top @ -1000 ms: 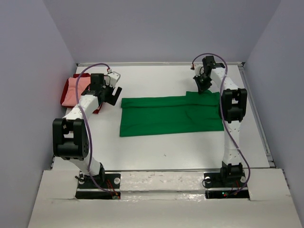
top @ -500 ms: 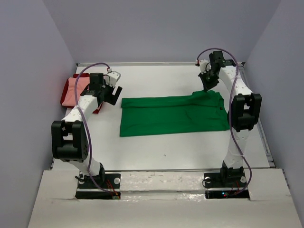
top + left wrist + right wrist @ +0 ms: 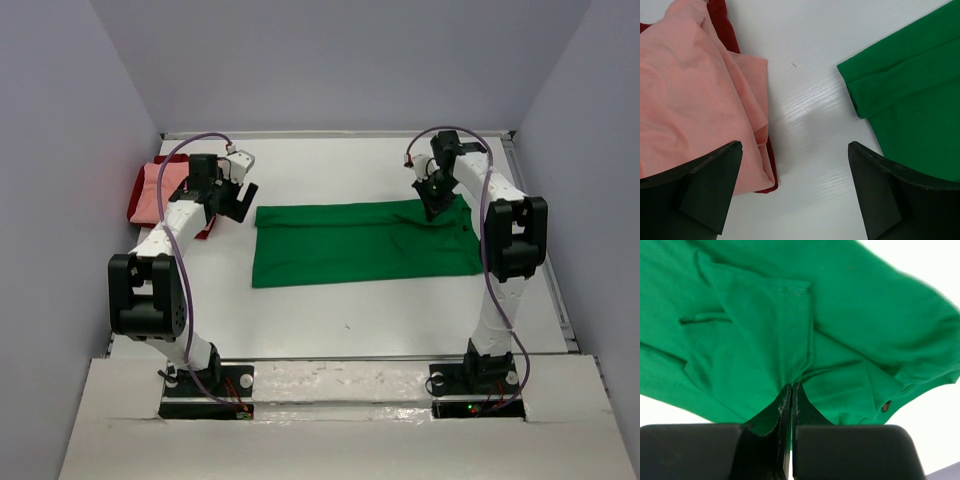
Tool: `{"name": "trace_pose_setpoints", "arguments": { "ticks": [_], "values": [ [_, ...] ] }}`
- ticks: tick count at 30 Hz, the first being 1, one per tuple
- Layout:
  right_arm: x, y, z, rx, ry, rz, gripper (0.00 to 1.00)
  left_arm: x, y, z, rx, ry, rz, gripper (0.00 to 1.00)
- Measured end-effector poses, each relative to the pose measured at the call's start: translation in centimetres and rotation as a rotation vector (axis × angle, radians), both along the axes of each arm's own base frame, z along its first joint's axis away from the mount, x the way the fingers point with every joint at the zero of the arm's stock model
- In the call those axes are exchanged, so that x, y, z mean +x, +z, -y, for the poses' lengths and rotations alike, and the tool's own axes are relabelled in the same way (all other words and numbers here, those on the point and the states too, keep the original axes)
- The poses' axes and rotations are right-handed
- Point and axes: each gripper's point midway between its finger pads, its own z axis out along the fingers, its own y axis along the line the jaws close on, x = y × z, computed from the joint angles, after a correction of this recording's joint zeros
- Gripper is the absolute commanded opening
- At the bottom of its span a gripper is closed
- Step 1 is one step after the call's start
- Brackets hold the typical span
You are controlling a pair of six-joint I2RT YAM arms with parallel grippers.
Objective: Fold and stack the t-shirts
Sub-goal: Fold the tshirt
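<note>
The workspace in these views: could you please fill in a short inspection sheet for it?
Surface: white table, bare around the cloth.
Job's things: green t-shirt spread flat, partly folded; salmon pink t-shirt lying on dark red t-shirt at the far left.
Clutter: nothing seen.
Grippers: left gripper open, above bare table between the pile and the green t-shirt; right gripper shut on a pinch of the green t-shirt's far right part.
Cables: purple cable looped along each arm.
Surroundings: plain grey walls on three sides.
</note>
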Motion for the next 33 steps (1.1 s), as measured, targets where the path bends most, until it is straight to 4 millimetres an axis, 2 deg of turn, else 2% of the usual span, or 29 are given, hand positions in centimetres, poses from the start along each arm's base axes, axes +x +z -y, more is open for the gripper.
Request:
{"name": "trace_pose_setpoints", "arguments": {
  "ticks": [10,18,29,30,32,33],
  "values": [
    [-3.3,1.6,-1.0,0.005,0.034,-0.007,0.00,-0.1,0.0,0.2,-0.006,-0.007,-0.003,0.99],
    [-5.6,-0.1,-0.8,-0.001,0.036,-0.077,0.00,-0.2,-0.2,0.3,-0.012,-0.017,-0.011,0.99],
    [-7.4,-1.1,-1.0,0.008,0.044,-0.120,0.00,-0.4,-0.3,0.4,-0.015,-0.021,-0.019,0.99],
    [-7.5,-1.2,-1.0,0.008,0.045,-0.124,0.03,-0.4,-0.3,0.4,-0.015,-0.021,-0.019,0.99],
    [-7.6,-1.2,-1.1,0.010,0.046,-0.126,0.20,-0.4,-0.3,0.4,-0.015,-0.021,-0.020,0.99],
    [-7.5,-1.2,-1.1,0.010,0.047,-0.124,0.32,-0.4,-0.3,0.5,-0.016,-0.023,-0.020,0.99]
  ]
}}
